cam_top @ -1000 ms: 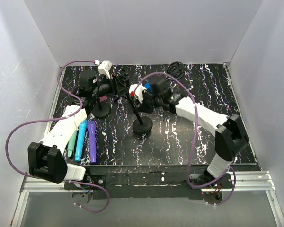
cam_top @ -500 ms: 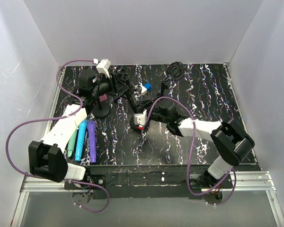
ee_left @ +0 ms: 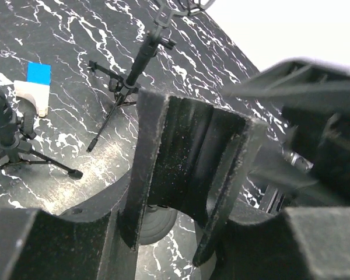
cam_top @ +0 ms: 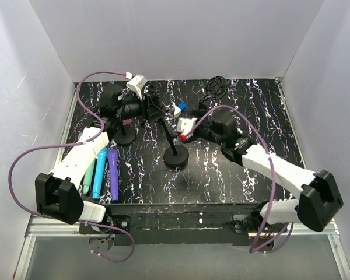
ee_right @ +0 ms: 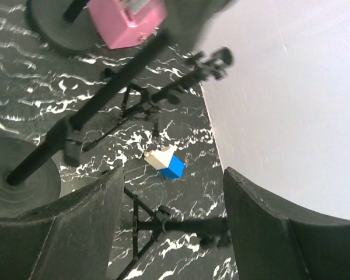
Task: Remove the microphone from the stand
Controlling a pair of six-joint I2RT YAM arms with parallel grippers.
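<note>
The black stand has a round base (cam_top: 176, 157) mid-table, and its pole (ee_right: 93, 105) leans up and left. My left gripper (cam_top: 147, 108) is shut on the stand's top part, which shows as a dark piece (ee_left: 186, 157) between the fingers. A small white block with a blue end lies on the table behind the stand. It also shows in the wrist views. My right gripper (cam_top: 185, 121) hangs just in front of it, open and empty (ee_right: 174, 192).
A second round base (cam_top: 124, 137) carries a pink piece (cam_top: 126, 122) at the left. Green, blue (cam_top: 100, 169) and purple microphones lie near the left arm. Thin tripod stands (ee_left: 128, 87) and a ring mount (cam_top: 216, 86) lie along the back. White walls enclose the table.
My right gripper has opened; the white-and-blue block still lies on the table. The right arm dipped toward the stand's base, then swung back up. The left gripper kept its grip.
</note>
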